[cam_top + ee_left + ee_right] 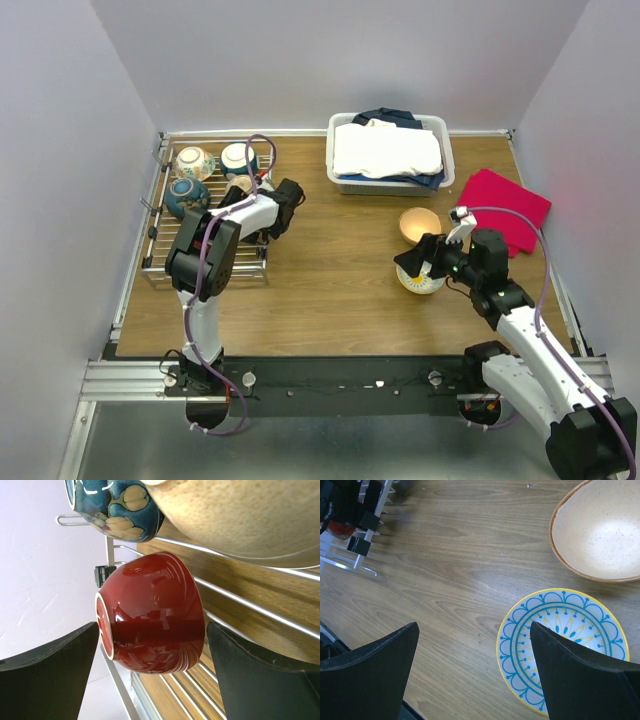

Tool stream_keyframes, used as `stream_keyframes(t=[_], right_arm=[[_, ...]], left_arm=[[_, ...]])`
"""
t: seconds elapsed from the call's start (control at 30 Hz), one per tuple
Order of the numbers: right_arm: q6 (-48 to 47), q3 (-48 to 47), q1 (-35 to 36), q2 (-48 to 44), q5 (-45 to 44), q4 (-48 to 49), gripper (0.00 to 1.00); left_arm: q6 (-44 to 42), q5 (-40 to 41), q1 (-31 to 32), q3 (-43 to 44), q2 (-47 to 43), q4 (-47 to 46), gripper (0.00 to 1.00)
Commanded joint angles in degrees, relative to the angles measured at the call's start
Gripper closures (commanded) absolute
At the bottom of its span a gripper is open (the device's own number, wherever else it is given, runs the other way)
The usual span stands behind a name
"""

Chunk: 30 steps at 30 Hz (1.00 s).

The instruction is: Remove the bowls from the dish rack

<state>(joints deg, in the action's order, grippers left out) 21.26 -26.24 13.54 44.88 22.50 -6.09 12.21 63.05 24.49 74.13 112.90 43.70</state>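
Right now we are looking at the left gripper reaching over the dish rack, and its fingers are standing spread wide, released, on either side of a glossy red bowl. That bowl is standing upside down on the rack's wire bars, close to a small black clip at the rack's rim. It is almost filling the gap between the pads, and we cannot tell whether they are brushing it.

Beside it on the rack, a dark blue floral bowl and a speckled cream bowl are crowding the top of the left wrist view. From overhead we are also making out a cream patterned bowl and a white bowl sitting at the rack's far end.

Well to the right of the rack, off it, two bowls are resting upright on the wooden table: a cream bowl with a brown rim and a yellow-rimmed bowl with blue patterning. The right gripper is hovering over them with its jaws parted and gripping nothing.

A white laundry basket of folded cloth and a red cloth are lying farther right of the rack.
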Motion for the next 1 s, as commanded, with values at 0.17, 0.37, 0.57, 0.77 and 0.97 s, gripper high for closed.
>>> stream_keyframes(t=[0.17,0.37,0.57,0.77,0.97], right_arm=[[-1.2,0.5,0.3,-1.1,-1.3,-0.9,0.0],[-1.3,0.5,0.3,-1.4,-1.4,-1.1,0.0],[-1.3,0.5,0.3,-1.8,-1.4,-1.4,0.0],[-1.4,0.5,0.3,-2.1,-1.5,-1.5,0.0],[-1.5,0.5,0.3,-2.1,1.2,-0.1,0.0]], left_arm=[[8.1,-10.0,-1.2,2.1,6.8,5.2,0.01],[9.0,-12.1,-1.9,2.0,7.6,5.8,0.01],[9.3,-13.8,-2.1,0.9,6.5,5.0,0.12],[9.9,-14.6,-2.2,0.1,3.0,5.5,0.29],[10.3,-14.5,-2.2,0.8,-2.6,7.1,0.41]])
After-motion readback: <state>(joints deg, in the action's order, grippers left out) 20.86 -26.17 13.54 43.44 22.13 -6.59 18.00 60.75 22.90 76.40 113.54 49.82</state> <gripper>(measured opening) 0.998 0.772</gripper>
